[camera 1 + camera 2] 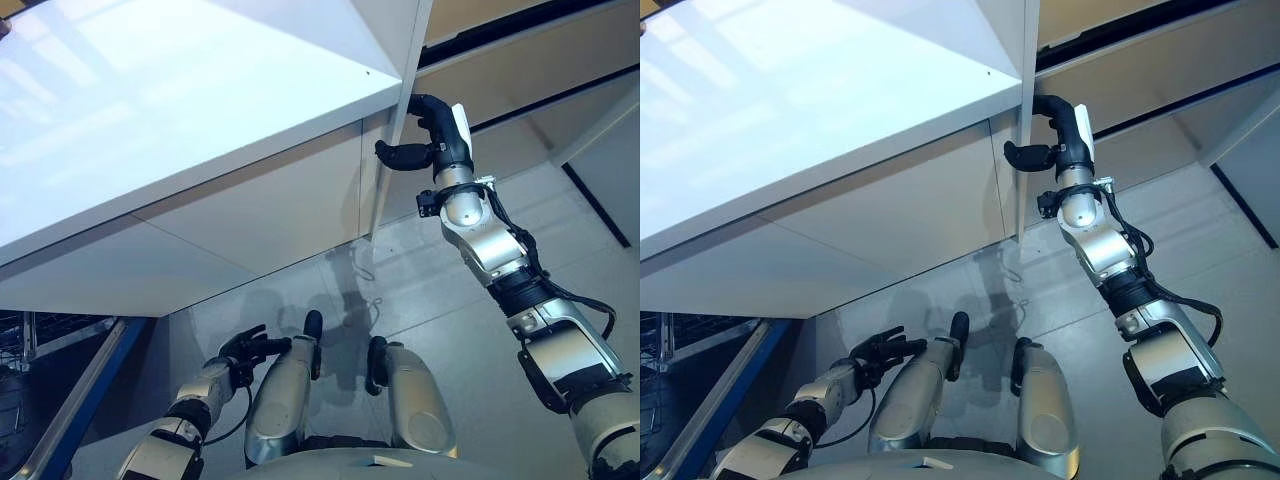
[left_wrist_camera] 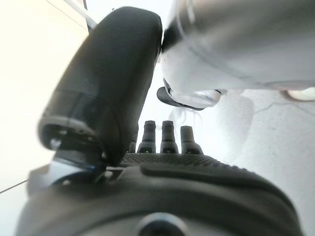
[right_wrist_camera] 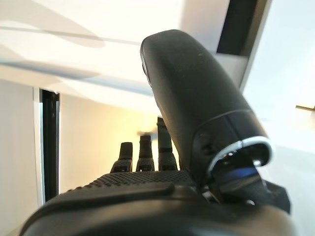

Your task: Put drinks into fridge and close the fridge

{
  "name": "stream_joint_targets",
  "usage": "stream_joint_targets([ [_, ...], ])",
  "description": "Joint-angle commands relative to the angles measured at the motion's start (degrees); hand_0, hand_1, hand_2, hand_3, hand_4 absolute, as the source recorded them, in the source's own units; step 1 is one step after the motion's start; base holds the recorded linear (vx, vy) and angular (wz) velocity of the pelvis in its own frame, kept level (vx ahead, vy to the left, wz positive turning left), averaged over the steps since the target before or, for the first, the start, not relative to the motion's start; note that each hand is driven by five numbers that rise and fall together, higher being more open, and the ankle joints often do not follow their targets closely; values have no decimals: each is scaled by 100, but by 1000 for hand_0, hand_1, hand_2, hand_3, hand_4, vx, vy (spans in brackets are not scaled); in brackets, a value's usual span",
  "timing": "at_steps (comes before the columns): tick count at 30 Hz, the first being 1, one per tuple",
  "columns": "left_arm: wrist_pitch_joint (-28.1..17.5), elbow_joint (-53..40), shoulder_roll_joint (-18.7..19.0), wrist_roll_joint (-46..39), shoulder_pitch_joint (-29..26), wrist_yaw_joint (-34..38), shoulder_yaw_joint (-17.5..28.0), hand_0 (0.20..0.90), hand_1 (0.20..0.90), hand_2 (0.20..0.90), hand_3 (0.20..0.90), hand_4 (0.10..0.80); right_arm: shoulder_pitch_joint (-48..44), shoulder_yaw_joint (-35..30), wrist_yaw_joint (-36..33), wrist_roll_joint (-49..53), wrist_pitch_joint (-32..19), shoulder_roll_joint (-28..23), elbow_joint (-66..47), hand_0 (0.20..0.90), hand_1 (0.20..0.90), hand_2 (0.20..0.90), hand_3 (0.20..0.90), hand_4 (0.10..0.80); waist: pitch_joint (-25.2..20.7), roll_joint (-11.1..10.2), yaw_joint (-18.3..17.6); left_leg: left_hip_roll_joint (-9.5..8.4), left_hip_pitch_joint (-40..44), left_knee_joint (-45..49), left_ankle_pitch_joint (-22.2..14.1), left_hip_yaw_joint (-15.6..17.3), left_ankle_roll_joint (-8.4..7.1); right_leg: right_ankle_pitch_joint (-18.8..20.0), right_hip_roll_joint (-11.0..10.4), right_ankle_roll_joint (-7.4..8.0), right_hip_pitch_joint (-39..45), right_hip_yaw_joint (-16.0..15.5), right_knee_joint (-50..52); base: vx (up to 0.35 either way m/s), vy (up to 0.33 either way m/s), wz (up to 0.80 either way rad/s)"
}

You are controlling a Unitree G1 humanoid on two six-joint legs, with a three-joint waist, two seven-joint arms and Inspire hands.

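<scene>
A white counter (image 1: 150, 100) takes up the upper left of the eye views, seen from above. The narrow edge of an upright side panel runs down along its right corner. My right hand (image 1: 438, 135) is raised at that edge. Its fingers are gently bent with their tips against the panel edge, and the thumb sticks out below toward the counter; it holds nothing. In the right wrist view the fingers (image 3: 142, 155) reach out almost straight toward the pale panel. My left hand (image 1: 243, 350) hangs low at the lower left, relaxed and empty, and also shows in the left wrist view (image 2: 162, 140).
A blue-framed rack with a dark wire basket (image 1: 50, 345) stands at the lower left beside the counter. Grey floor tiles (image 1: 450, 330) lie below. Beige fronts with dark gaps between them run behind the right hand.
</scene>
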Motion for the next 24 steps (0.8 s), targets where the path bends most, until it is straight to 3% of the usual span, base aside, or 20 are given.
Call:
stream_joint_targets([
  [1,-195,-240,225,-176,748,-33,-85,900,900,900,900,800,808,-601,478,411,-669,285,-479,900,900,900,900,800,-1084,-577,-127,-239,812,-485,-664,454,543,940,27,424,839,389,-1780,49,52,-1],
  [6,-163,-431,118,-215,1262,-109,250,900,900,900,900,800,2901,-1314,1193,325,-844,417,-111,900,900,900,900,800,-1554,-632,-353,-140,1230,-1111,-522,660,527,1172,95,579,1150,469,-2345,-6,63,-14],
  [9,-247,-395,160,-157,1411,-246,508,900,900,900,900,800,3576,-1558,1053,345,-559,661,748,900,900,900,900,800,-1801,-672,-474,-95,1511,-1516,-430,809,486,1372,142,676,1351,502,-2749,-38,30,-22],
  [12,-385,-143,206,20,1434,-423,608,900,900,900,900,800,3835,-1715,1115,421,-755,861,1729,900,900,900,900,800,-1919,-689,-511,-87,1641,-1720,-392,895,465,1495,169,726,1449,513,-3015,-17,5,-28],
  [13,-476,88,226,84,1413,-544,626,900,900,900,900,800,3904,-1775,1220,403,-525,968,2227,900,900,900,900,800,-1981,-681,-539,-76,1675,-1825,-361,955,459,1527,193,737,1468,545,-3098,-31,16,-28],
  [16,-656,480,222,232,1342,-697,626,900,900,900,900,800,4019,-1719,1740,-2,-564,1107,3248,900,900,900,900,800,-2019,-653,-545,-41,1724,-2014,-271,960,437,1520,230,739,1502,542,-3120,-38,11,-21],
  [20,-1033,1038,177,617,1261,-1005,563,900,900,900,900,800,4155,-1498,2496,-679,-168,1345,4637,900,900,900,900,800,-2039,-659,-541,-37,1710,-1948,-303,1018,460,1496,208,737,1510,528,-3108,-34,15,-2],
  [24,-1227,1310,50,790,1233,-1023,465,900,900,900,900,800,4164,-1358,2656,-653,203,1506,5104,900,900,900,900,800,-2039,-644,-496,-57,1759,-1974,-324,973,488,1461,202,730,1564,485,-3110,-13,7,-3],
])
